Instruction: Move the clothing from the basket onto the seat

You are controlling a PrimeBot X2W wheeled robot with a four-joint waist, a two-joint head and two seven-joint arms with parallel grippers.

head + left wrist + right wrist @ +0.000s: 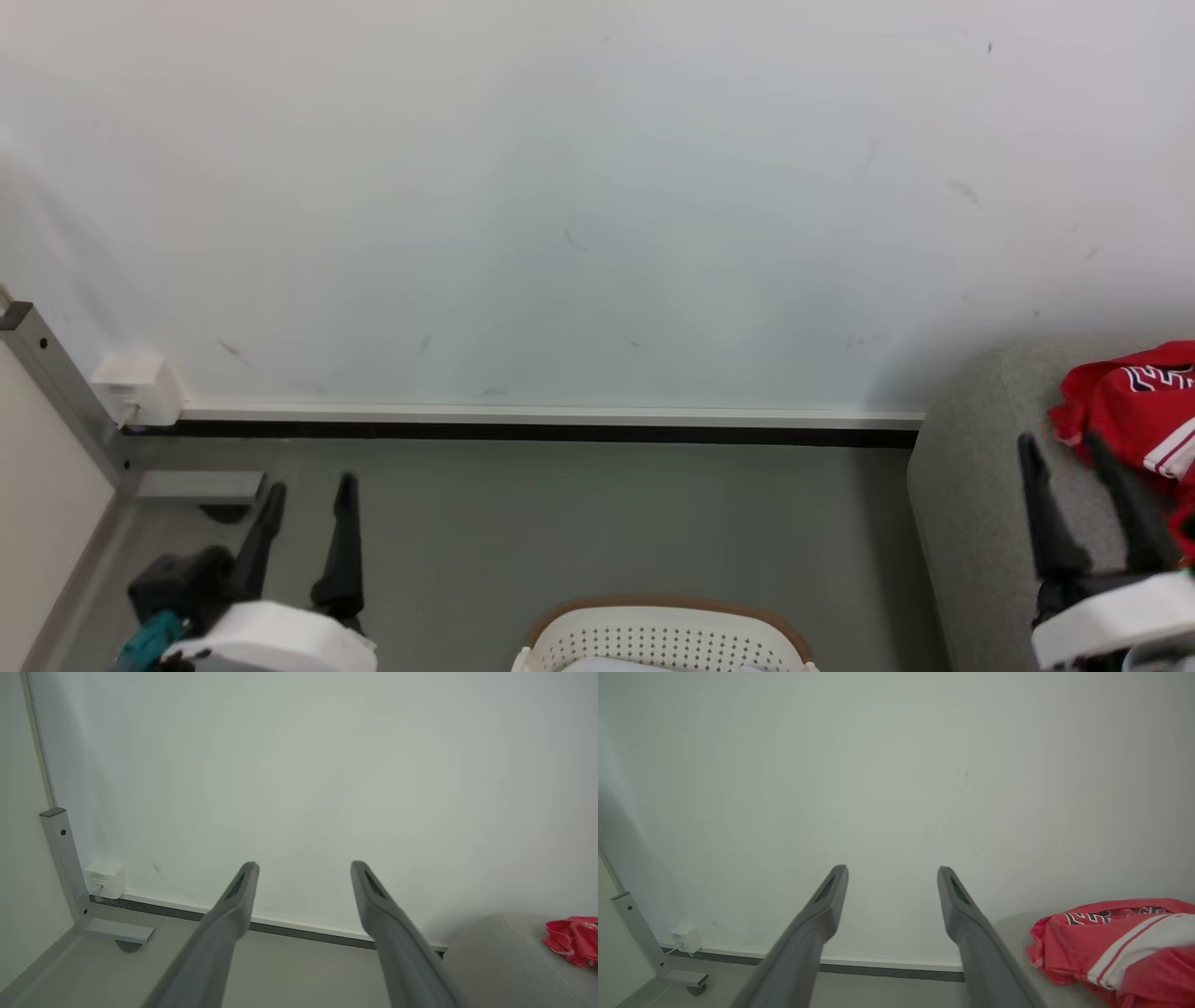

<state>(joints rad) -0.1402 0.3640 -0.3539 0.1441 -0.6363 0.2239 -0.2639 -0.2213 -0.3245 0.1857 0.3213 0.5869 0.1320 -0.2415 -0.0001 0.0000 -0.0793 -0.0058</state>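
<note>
- The oval cream-white perforated plastic laundry basket with a tan-brown rim band sits nearest, at the bottom middle of the head view. Only its far wall, rim and a bit of something white inside are visible, so what it holds cannot be told.
- Left of the basket, the left gripper hangs over the grey-green floor. Its two long dark fingers are spread wide and grip nothing.
- Right of the basket, the right gripper is also spread wide and grips nothing. It hangs over the large light-grey woven-fabric sofa seat.
- The seat stands right of the basket, with a strip of floor between them.
- The bright red soft fabric clothing with white stripes and a dark printed logo lies crumpled on the seat, right of and beyond the basket. It is just beside the right gripper's fingertips; whether they touch cannot be told.
- Far left of the basket, a grey metal frame leg stands on a small foot.
- A small white plastic box is fixed low on the wall beside that leg.
- Beyond the basket, a white skirting strip above a dark band runs along the foot of the scuffed plain white wall.
</note>
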